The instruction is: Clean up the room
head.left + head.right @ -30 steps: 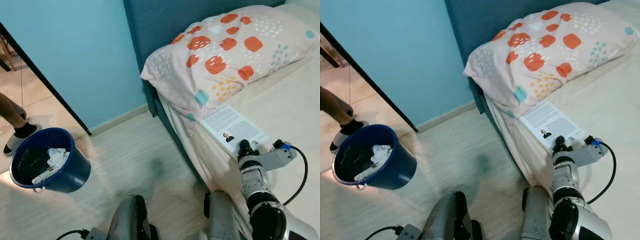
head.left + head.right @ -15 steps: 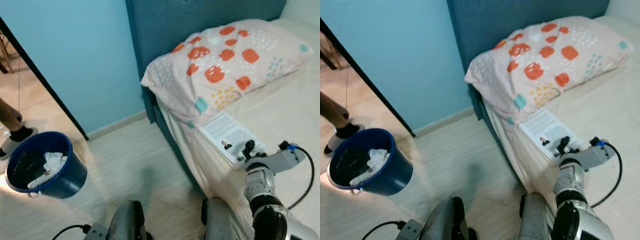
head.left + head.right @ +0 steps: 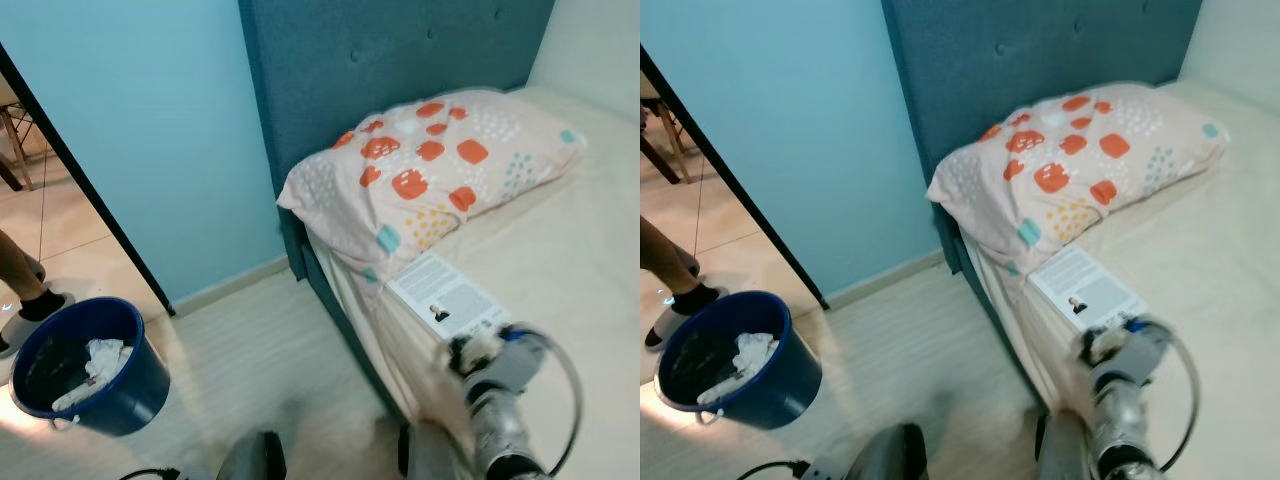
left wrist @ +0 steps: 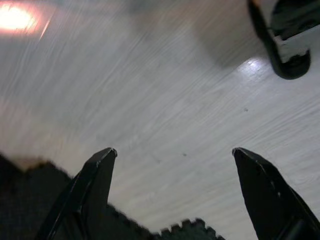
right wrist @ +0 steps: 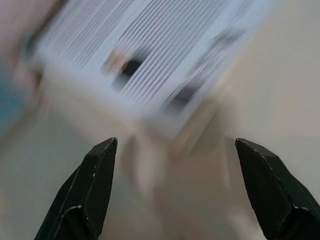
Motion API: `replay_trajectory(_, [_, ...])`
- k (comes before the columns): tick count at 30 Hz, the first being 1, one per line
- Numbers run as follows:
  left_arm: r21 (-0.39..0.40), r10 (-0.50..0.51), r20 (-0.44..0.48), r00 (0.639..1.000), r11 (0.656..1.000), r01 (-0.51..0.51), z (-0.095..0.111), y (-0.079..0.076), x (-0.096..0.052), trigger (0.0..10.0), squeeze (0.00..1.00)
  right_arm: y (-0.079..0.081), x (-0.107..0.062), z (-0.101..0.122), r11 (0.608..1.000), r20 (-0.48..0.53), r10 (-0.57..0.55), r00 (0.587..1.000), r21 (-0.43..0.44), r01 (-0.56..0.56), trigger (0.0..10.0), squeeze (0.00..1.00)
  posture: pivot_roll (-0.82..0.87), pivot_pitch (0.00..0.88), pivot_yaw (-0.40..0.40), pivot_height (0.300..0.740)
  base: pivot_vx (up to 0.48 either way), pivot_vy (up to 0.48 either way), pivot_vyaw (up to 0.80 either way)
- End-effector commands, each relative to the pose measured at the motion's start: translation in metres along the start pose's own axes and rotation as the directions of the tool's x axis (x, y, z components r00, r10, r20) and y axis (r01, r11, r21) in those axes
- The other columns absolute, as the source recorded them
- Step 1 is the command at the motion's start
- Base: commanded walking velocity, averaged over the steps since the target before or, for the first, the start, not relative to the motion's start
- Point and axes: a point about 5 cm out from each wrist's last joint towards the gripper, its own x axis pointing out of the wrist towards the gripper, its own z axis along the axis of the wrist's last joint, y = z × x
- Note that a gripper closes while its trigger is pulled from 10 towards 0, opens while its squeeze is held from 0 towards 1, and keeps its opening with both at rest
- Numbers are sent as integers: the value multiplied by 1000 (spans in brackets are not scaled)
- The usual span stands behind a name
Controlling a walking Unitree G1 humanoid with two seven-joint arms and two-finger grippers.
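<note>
Nearest to me, my right gripper [image 5: 172, 150] is blurred with motion down at about 5 o'clock in the head view, fingers spread wide with nothing between them. Its wrist cam looks straight at the white printed book with a small portrait on the cover [image 3: 447, 301], which lies flat on the cream bedsheet [image 3: 570, 260] right at the mattress edge, just beyond the fingertips and not touched. My left gripper [image 4: 172, 152] is down low, also wide open and empty, over the pale wood-look floor [image 3: 260, 370]. At 8 o'clock sits the round blue plastic bucket [image 3: 80, 365] with crumpled white trash inside, and a person's foot [image 3: 25, 310] is just behind it. Farther out at 1 o'clock, the pink pillow with orange rounded spots [image 3: 430, 175] leans against the dark teal padded headboard [image 3: 390, 60].
</note>
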Motion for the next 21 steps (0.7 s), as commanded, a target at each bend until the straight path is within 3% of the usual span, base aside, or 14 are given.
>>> replay_trajectory(1, [-88,50,214,975,996,-32,63,6,-3,10000,0,0,-7,-21,999,-90,2,996,-52,-7,10000,0,-153,20,62,626,-480,0,0])
replay_trajectory(7, [-157,132,232,964,983,-97,69,19,-5,10000,0,-5,-15,-38,995,-154,-21,988,-102,6,10000,0,-139,13,48,646,-480,0,0])
replay_trajectory(12, [-139,169,198,966,980,-143,55,22,-4,10000,0,-25,-18,-38,985,-164,-76,984,-164,49,10000,0,-140,9,43,666,0,0,0])
replay_trajectory(21, [-129,186,191,964,978,-163,50,24,-4,10000,0,-30,-27,-55,978,-231,-95,968,-205,48,10000,0,-135,19,40,696,0,0,0])
